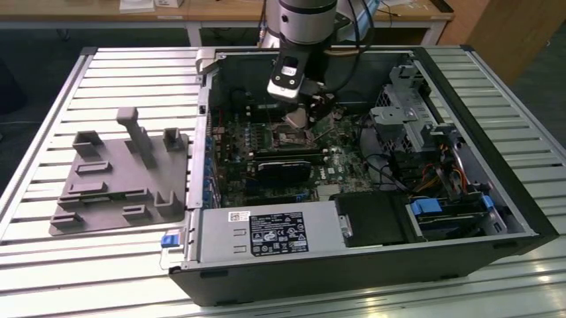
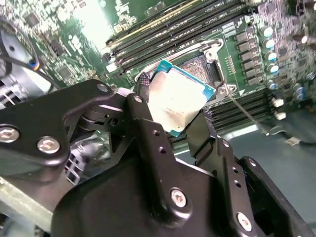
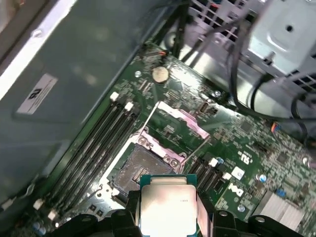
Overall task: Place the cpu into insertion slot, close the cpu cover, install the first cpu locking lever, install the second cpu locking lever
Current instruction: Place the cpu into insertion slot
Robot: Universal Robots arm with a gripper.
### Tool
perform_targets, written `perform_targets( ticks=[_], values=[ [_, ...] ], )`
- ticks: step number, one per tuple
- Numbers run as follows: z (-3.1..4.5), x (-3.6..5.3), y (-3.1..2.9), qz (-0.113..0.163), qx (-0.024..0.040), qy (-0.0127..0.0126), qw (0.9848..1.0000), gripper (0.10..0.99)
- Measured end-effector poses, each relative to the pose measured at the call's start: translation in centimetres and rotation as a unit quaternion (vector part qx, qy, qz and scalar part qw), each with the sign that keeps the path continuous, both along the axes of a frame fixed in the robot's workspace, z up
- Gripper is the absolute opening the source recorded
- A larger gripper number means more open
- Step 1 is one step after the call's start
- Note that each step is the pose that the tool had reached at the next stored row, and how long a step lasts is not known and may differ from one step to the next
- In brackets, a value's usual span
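The gripper (image 2: 173, 103) is clamped on the cpu (image 2: 178, 96). In both wrist views its two black fingers (image 3: 132, 210) press on opposite edges of the chip, whose silvery-beige top faces the cameras. In the first wrist view the cpu (image 3: 168, 203) hangs just beside the insertion slot (image 3: 140, 170), overlapping the slot's edge. The slot's dark recessed centre is bare (the chip is not seated). In the second wrist view the chip sits at an angle to the slot (image 2: 200, 64), covering much of it and leaving a dark corner showing past its teal rim.

On the far side of the slot from the chip, the cpu cover (image 3: 181, 121) stands swung open, a pale metal frame tilted up off the socket. A thin metal rod (image 2: 244, 112) runs out from one corner of the slot across the board. Long black memory slots (image 3: 91, 150) run alongside the slot, and a round coin cell (image 3: 160, 74) lies beyond the raised cover.

In the exterior view the gripper (image 1: 303, 114) reaches down from the silver arm (image 1: 305, 26) to a point right over the slot (image 1: 290, 134), inside the open computer case (image 1: 521, 222). A black rectangular module (image 1: 287, 169) lies on the green board just beside the slot, and a labelled metal box (image 1: 256, 235) sits further out along the case wall. The case lies on a slatted metal table (image 1: 132, 73). A grey moulded fixture (image 1: 115, 179) rests on the table, well apart from the slot and outside the case, towards the exterior view's left.
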State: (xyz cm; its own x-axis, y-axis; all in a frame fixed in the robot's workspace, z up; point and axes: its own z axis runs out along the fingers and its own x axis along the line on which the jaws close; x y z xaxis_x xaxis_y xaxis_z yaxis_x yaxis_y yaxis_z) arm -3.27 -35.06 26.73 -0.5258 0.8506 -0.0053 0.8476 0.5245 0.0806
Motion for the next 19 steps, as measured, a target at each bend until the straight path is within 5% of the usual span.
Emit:
perform_targets(
  ticks=[5,10,14,19],
  values=[
    [-0.19,0.00,0.00,-0.046,0.0001,0.0000,0.9990,0.537],
    [-0.41,0.00,0.00,-0.091,0.0001,0.0000,0.9959,0.537],
    [-0.59,0.00,0.00,-0.127,0.0001,-0.0001,0.9919,0.537],
    [-0.80,0.00,0.00,-0.172,0.0000,0.0000,0.9851,0.537]
  ],
)
